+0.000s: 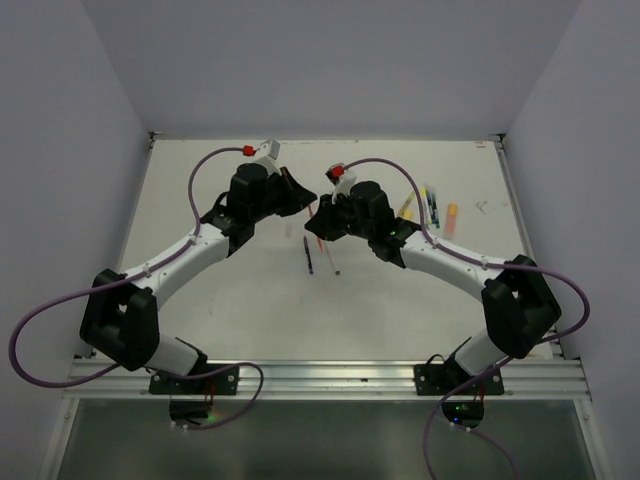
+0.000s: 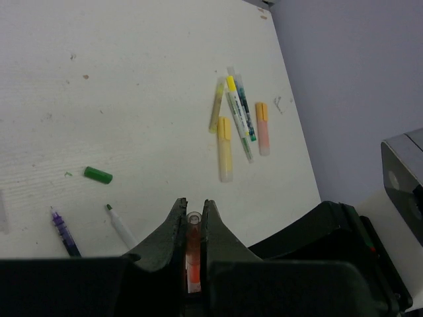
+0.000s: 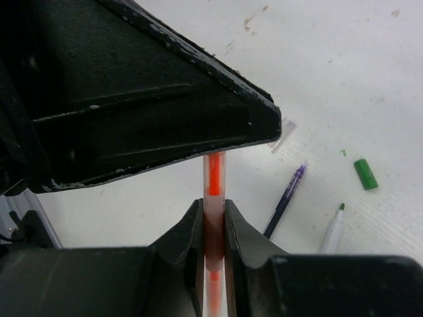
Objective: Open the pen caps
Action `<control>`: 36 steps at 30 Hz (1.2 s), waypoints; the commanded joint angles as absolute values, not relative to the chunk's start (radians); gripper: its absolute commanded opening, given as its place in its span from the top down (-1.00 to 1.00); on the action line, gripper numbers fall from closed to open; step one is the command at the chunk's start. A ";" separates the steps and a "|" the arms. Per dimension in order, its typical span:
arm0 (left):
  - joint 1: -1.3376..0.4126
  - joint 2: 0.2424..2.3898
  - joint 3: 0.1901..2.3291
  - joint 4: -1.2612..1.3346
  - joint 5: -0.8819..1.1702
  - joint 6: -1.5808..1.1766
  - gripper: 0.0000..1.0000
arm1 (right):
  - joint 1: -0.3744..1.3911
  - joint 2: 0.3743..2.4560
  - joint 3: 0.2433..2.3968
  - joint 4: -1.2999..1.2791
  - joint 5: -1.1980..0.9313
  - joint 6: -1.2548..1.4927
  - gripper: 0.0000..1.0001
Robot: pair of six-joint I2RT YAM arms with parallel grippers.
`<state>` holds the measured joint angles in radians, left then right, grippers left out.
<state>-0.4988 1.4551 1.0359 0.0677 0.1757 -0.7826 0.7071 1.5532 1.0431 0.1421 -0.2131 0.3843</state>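
Note:
Both grippers hold one red pen with a clear barrel above the table's middle. My left gripper (image 2: pixel 193 205) is shut on one end of the red pen (image 2: pixel 192 247). My right gripper (image 3: pixel 213 206) is shut on its barrel (image 3: pixel 213 178), facing the left gripper's black body. In the top view the left gripper (image 1: pixel 300 200) and the right gripper (image 1: pixel 318 222) meet tip to tip. A loose green cap (image 2: pixel 98 174) lies on the table beside an uncapped white pen with a green tip (image 2: pixel 120 226). I cannot tell which end carries the red pen's cap.
A purple pen (image 2: pixel 65 234) lies near the white one. Yellow highlighters (image 2: pixel 225 148), an orange highlighter (image 2: pixel 262 128) and thin green and olive pens (image 2: pixel 240 113) lie grouped at the far right of the table (image 1: pixel 240 300). Two thin pens (image 1: pixel 308 255) lie below the grippers.

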 commanded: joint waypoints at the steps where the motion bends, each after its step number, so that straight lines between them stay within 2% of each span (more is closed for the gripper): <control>1: -0.497 1.414 1.075 0.141 0.183 -0.761 1.00 | 0.716 1.552 1.083 0.160 -0.232 0.385 0.78; 3: -0.497 1.410 1.077 0.144 0.169 -0.761 1.00 | 0.719 1.545 1.078 0.153 -0.224 0.376 1.00; 19: -0.492 1.367 1.115 0.319 -0.181 -0.807 1.00 | 0.735 1.444 0.850 0.083 -0.210 0.308 1.00; 36: -0.482 1.348 1.114 0.387 -0.259 -0.796 1.00 | 0.733 1.422 0.752 0.052 -0.232 0.296 1.00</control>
